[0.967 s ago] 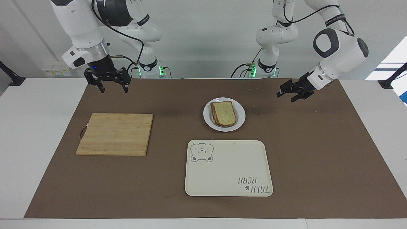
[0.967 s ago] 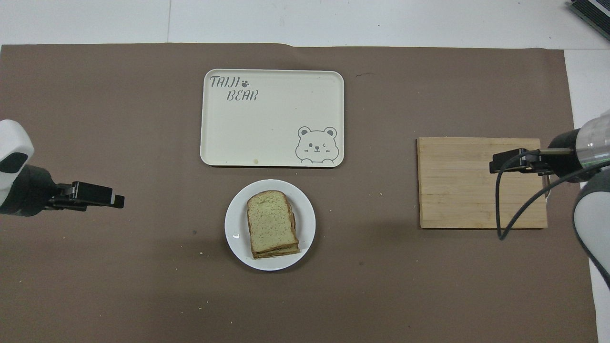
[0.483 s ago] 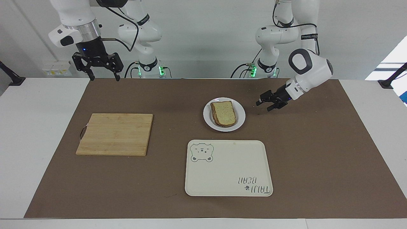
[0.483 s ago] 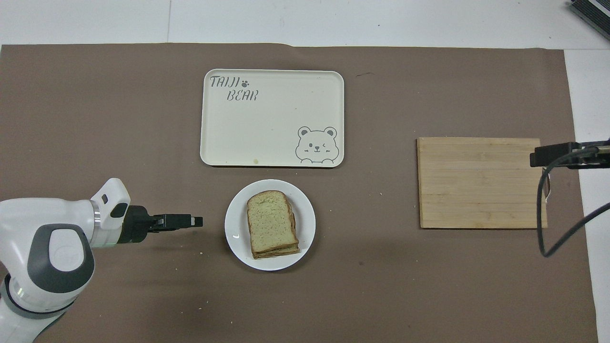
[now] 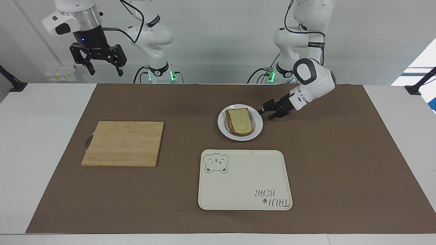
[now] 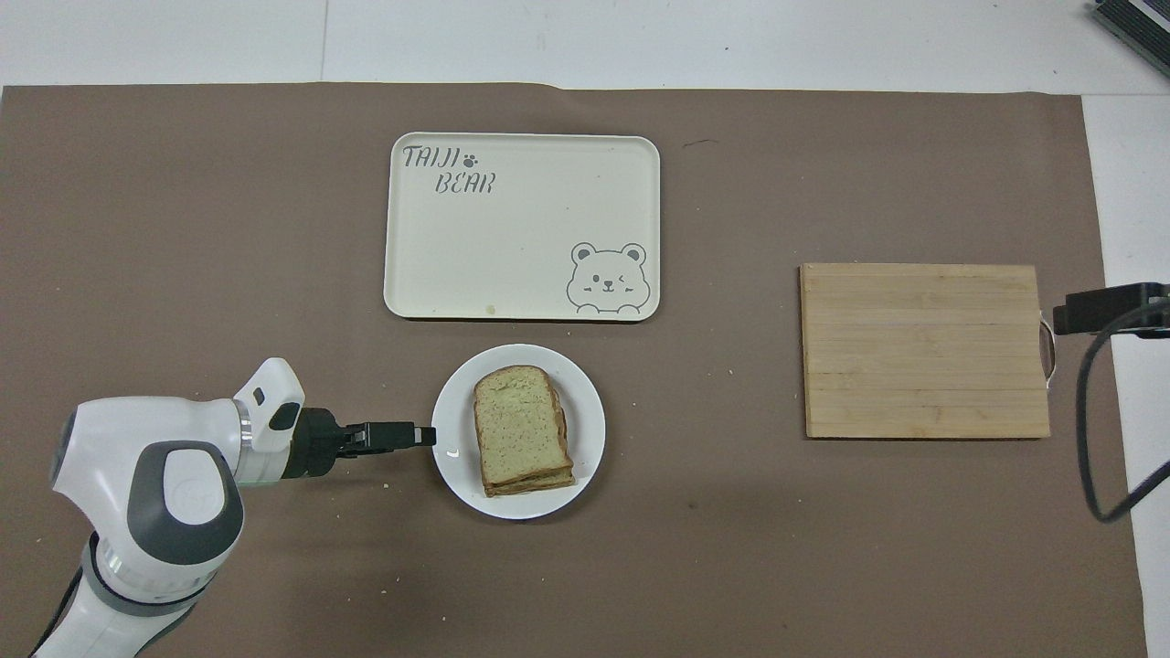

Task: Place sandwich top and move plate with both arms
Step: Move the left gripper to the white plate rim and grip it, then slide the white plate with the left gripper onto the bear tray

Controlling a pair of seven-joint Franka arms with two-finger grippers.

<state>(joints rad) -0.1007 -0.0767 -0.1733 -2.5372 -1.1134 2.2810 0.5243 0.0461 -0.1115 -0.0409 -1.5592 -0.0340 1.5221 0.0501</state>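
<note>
White plate (image 5: pixel 257 127) (image 6: pixel 457 457) sits mid-bench on brown mat (image 5: pixel 340 163) (image 6: pixel 183 228), just nearer the robots than the cream bear-print tray (image 5: pixel 245 183) (image 6: pixel 521 238); small gap between the two. Overhead view as the dial, plate at centre: tray at 12 o'clock, wooden cutting board (image 5: pixel 123 143) (image 6: pixel 923 350) around 3 o'clock, well apart.

Sandwich top (image 5: pixel 239 120) (image 6: pixel 516 422) lies flat on the plate, stacked on more bread; brown crust edges of the lower layers show at the end nearer the robots. Rounded end points toward the tray. Nothing on its upper face.

Left pincer (image 5: pixel 266 113) (image 6: pixel 422 436) is low at the plate's rim, at 9 o'clock of the plate overhead, toward the left arm's end of the bench. Fingers point at the plate, tips at the rim edge; a narrow gap shows between them in the facing view, slightly parted. Cannot tell if they touch the rim. Nothing gripped.

Right pincer (image 5: pixel 104 69) (image 6: pixel 1065 320) hangs high, fingers down, spread wide, holding nothing. Overhead, only its dark tip shows just off the cutting board's handle edge, toward the right arm's end of the bench. Right arm waits there.
</note>
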